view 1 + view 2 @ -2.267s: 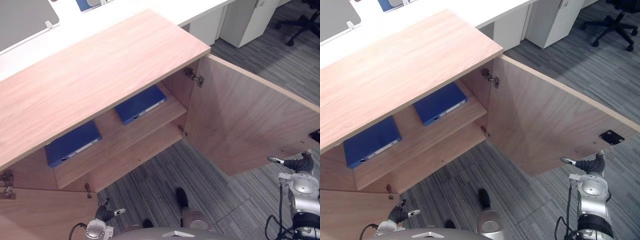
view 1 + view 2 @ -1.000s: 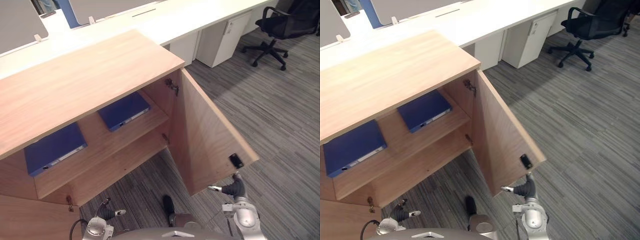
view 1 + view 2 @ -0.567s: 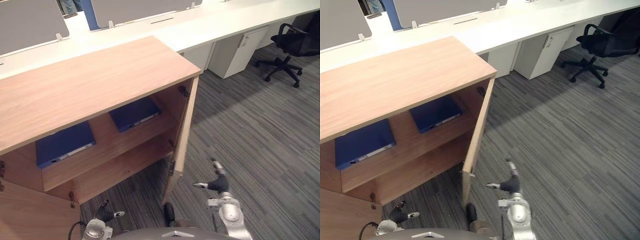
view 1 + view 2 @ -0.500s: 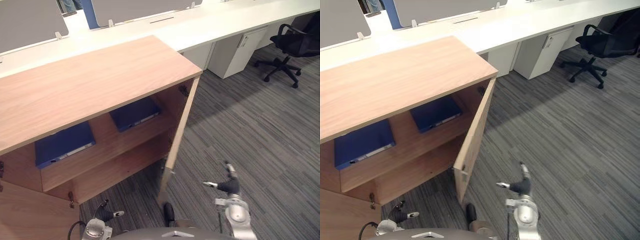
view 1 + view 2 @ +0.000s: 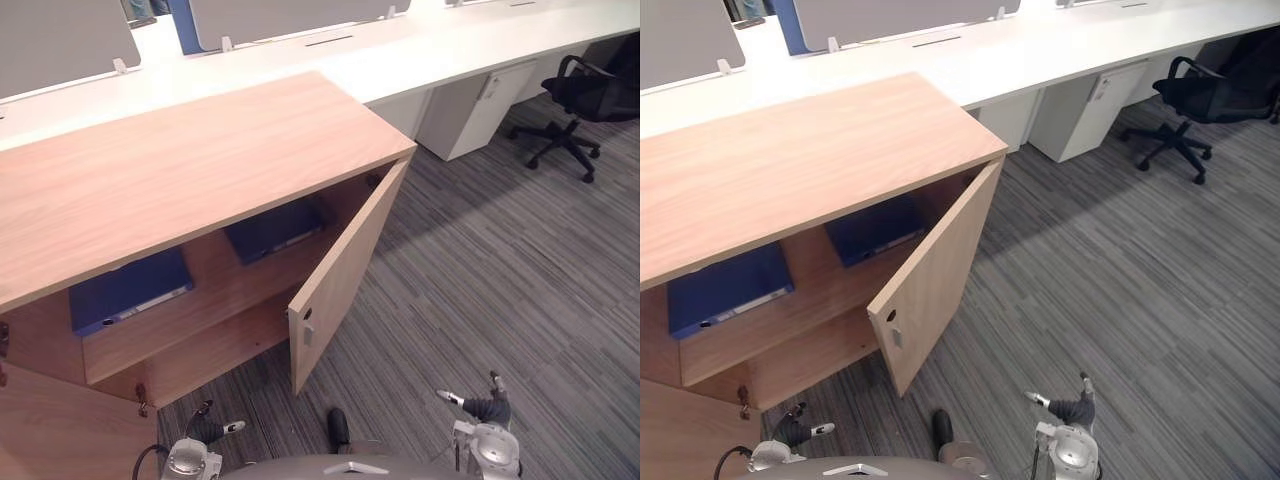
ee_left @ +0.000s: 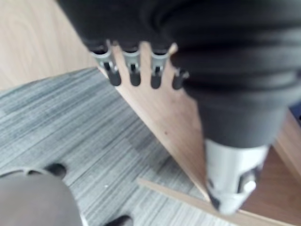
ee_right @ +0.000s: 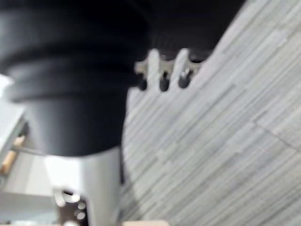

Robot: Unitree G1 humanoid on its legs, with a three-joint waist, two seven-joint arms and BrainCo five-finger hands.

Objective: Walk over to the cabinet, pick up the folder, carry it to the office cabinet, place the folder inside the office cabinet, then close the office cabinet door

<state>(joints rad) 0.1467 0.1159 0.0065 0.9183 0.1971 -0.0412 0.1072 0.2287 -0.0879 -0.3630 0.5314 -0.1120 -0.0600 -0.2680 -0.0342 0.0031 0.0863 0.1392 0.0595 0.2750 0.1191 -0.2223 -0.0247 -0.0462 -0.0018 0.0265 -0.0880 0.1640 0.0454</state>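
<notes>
Right fingers [image 7: 162, 70] straight and empty. The right hand [image 5: 1072, 409] hangs low over the carpet [image 5: 480, 260], well apart from the right door [image 5: 345, 270], which stands about half shut. Left fingers [image 6: 134, 66] also straight, nothing held. The left hand [image 5: 205, 430] is low, near the left door [image 5: 50, 430], which is wide open. Inside the office cabinet [image 5: 180, 170], on the upper shelf [image 5: 215, 272], a blue folder [image 5: 125, 290] lies flat at left and a second blue folder [image 5: 275, 228] lies further right. Cannot tell which is the task's. Judgement: placing done, closing in hand. Lay flat fingers on the right door's outer face near its free edge. Push slowly along the swing until flush, so it does not bounce back. The left door likely needs the same.
</notes>
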